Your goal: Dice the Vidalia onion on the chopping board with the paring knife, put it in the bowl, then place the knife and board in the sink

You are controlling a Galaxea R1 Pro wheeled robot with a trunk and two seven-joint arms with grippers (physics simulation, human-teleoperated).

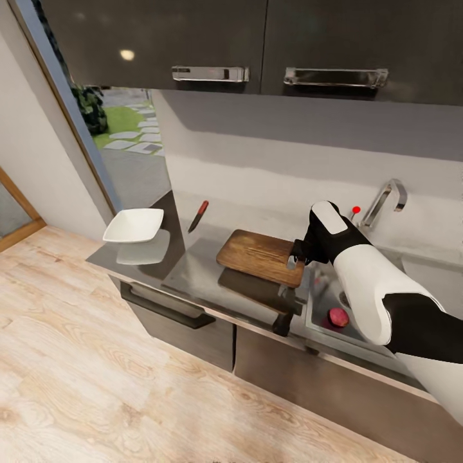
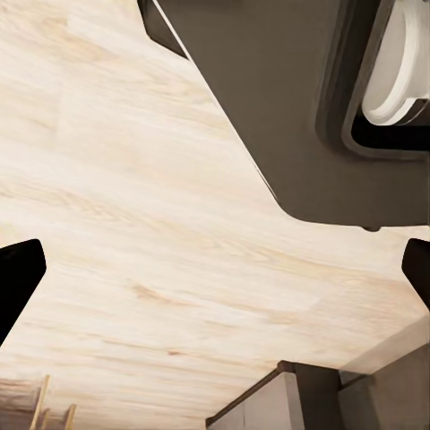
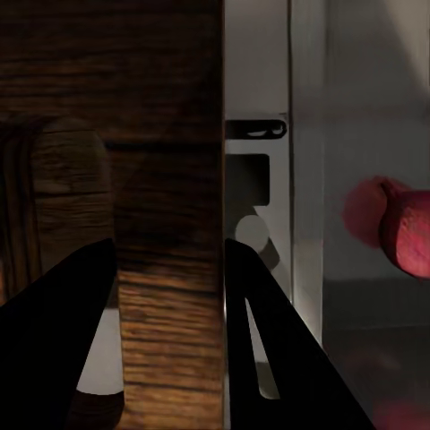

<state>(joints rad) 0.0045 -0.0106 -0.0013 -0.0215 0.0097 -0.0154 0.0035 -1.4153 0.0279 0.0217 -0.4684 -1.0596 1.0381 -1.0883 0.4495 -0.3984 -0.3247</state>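
My right gripper (image 1: pixel 297 252) is shut on the sink-side edge of the dark wooden chopping board (image 1: pixel 260 256), which hangs slightly above the glossy countertop (image 1: pixel 193 273) over its own reflection. In the right wrist view the board (image 3: pixel 134 134) sits between the two dark fingers (image 3: pixel 287 358) of the gripper (image 3: pixel 170 246). A reddish onion (image 1: pixel 338 316) lies in the steel sink (image 1: pixel 319 302), and shows again as the onion (image 3: pixel 408 235) beside the board's edge. The red-handled paring knife (image 1: pixel 198 216) lies behind the board. The white bowl (image 1: pixel 134 225) stands at the counter's left end. My left gripper (image 2: pixel 215 278) is open over the floor.
A chrome tap (image 1: pixel 384 200) with a red-tipped lever (image 1: pixel 355 209) rises behind the sink. Dark wall cabinets (image 1: pixel 212 38) hang above. Dark drawers with a bar handle (image 1: pixel 167 307) run under the counter. Light wood floor (image 1: pixel 96 386) spreads in front, with a glass door at left.
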